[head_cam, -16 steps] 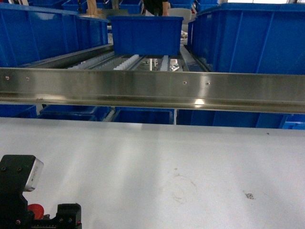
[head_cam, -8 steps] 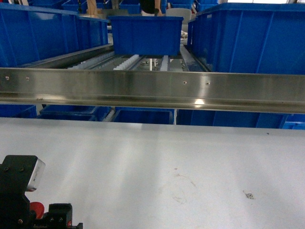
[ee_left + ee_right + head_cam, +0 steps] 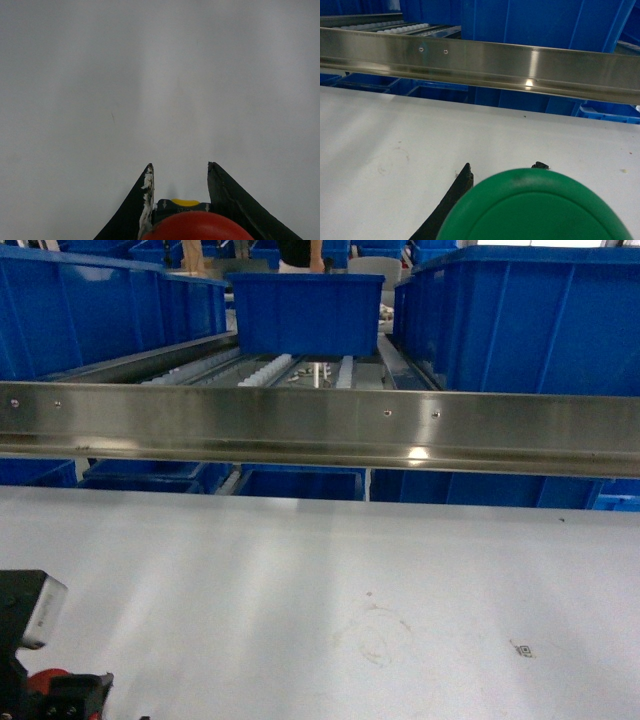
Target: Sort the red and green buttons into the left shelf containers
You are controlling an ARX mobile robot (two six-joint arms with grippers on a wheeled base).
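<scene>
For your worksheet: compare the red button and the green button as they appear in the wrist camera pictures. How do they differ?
1. Colour: the red button has a red cap; the green button a green one.
2. Holder: the red one sits in the left gripper, the green one in the right gripper.
3. The red button shows a yellow and dark part beyond its cap; the green shows only its cap.

Both have rounded caps between dark fingers.

A white tabletop (image 3: pixel 330 580) is filling the lower half of the head view, bearing faint scuff rings right of centre. A brushed steel rail (image 3: pixel 320 427) is crossing the middle, catching a bright glint. Behind it, white roller tracks (image 3: pixel 268 370) are running toward the top.
</scene>
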